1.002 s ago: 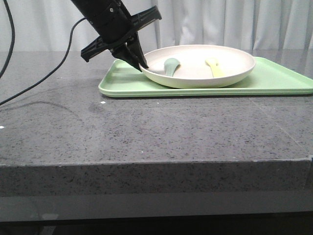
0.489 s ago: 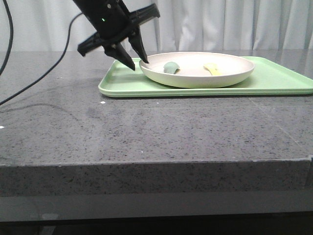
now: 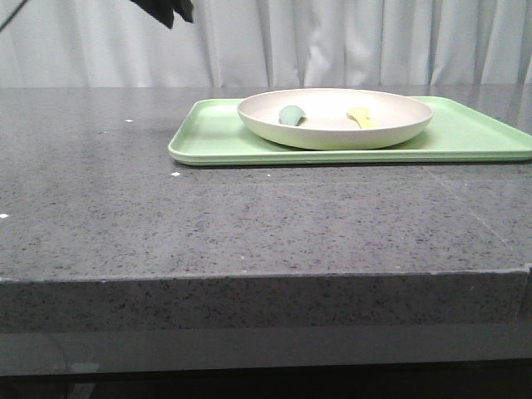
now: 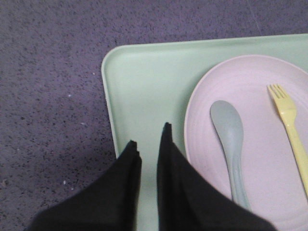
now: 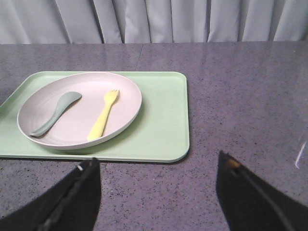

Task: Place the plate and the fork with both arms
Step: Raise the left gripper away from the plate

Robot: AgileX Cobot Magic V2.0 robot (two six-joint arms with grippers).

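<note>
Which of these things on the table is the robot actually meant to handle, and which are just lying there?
Part of the job:
- plate, sitting on the tray
- fork, yellow, lying in the plate

Just lying about:
- pale green spoon, also in the plate
- light-green tray under the plate
- grey table

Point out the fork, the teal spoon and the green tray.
fork [image 5: 103,115]: right wrist view, middle of the yellow handle.
teal spoon [image 4: 230,137]: left wrist view, where bowl meets handle.
green tray [image 3: 212,133]: front view, bare floor at its left end.
</note>
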